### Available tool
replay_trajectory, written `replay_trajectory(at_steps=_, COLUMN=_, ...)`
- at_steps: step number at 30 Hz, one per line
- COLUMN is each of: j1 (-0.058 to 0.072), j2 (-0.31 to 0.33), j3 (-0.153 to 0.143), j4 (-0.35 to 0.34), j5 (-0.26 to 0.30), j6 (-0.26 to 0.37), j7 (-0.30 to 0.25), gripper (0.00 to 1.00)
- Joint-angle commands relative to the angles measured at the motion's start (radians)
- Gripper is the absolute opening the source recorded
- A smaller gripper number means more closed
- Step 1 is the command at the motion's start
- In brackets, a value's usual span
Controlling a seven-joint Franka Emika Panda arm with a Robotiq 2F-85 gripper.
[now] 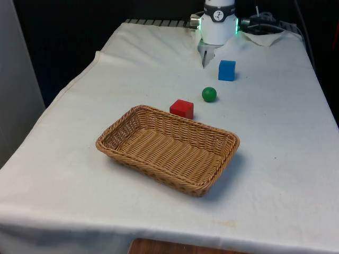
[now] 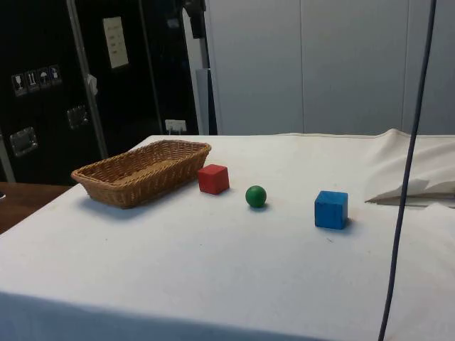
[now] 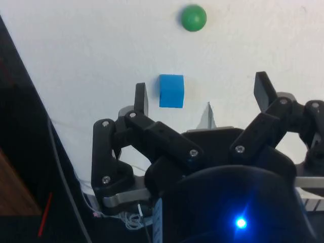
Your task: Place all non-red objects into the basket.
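Note:
A wicker basket lies empty in the middle of the table, its wall seen in the side view too. Just beyond its far rim sits a red cube. A green ball rests a little further on. The blue cube stands nearest the robot. My gripper hangs open high above the cloth, apart from the blue cube, with nothing between its fingers.
A rumpled fold of cloth lies at the robot's end of the table. In the side view a dark cable hangs down in front of it. The cloth drops off at the table's edge.

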Motion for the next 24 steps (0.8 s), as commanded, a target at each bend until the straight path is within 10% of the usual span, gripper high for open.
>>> replay_trajectory(at_steps=1, j1=0.001, j2=-0.007, j3=0.001, j4=-0.007, j5=-0.002, j6=0.000, j7=0.000, gripper=1.00)
replay_trajectory(at_steps=24, j1=0.002, j2=-0.197, j3=0.017, j4=-0.182, j5=-0.106, j6=0.002, j7=0.056, gripper=1.00)
